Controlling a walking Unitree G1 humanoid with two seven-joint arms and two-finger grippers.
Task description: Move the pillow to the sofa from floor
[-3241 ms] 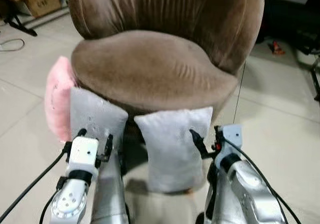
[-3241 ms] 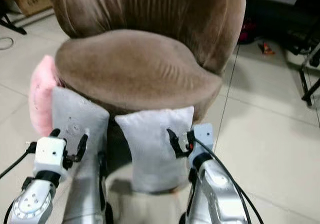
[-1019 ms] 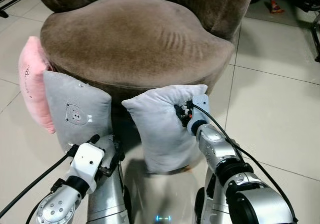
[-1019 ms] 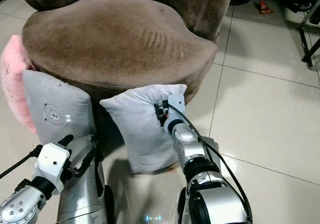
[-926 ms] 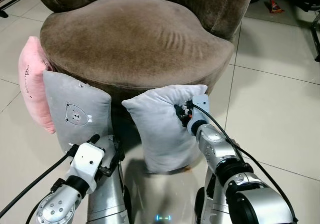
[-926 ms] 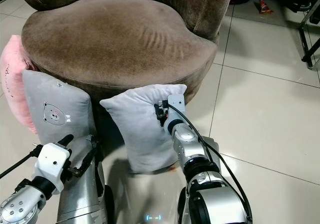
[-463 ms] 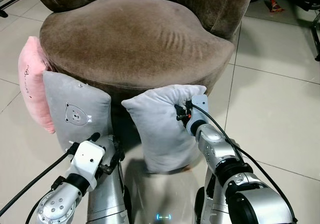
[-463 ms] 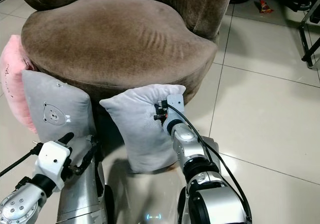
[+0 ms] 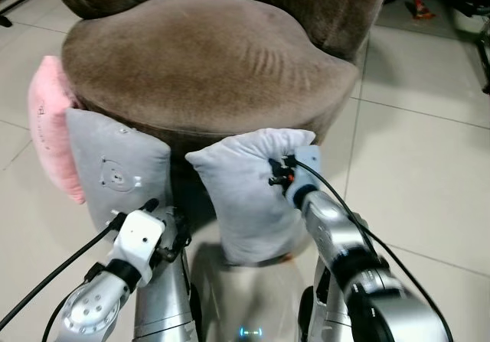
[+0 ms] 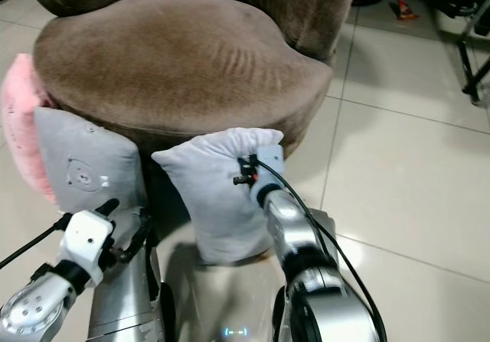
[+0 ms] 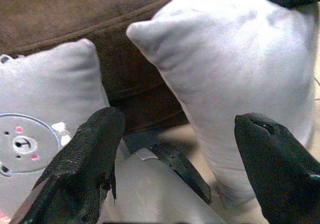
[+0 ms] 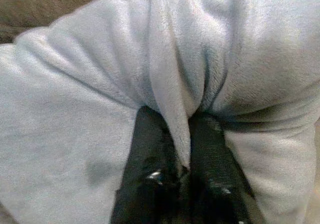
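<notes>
Now right gripper (image 12: 181, 166) pinching pale pillow (image 9: 245, 197) fold; left gripper (image 11: 180, 149) spread, apart

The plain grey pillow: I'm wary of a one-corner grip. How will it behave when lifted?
The plain grey pillow will probably sag: its fleece already bunches into a fold between the right gripper fingers. It looks light and puffy, so lifting should be easy. Held by that fold alone, it may swing or slip.
</notes>
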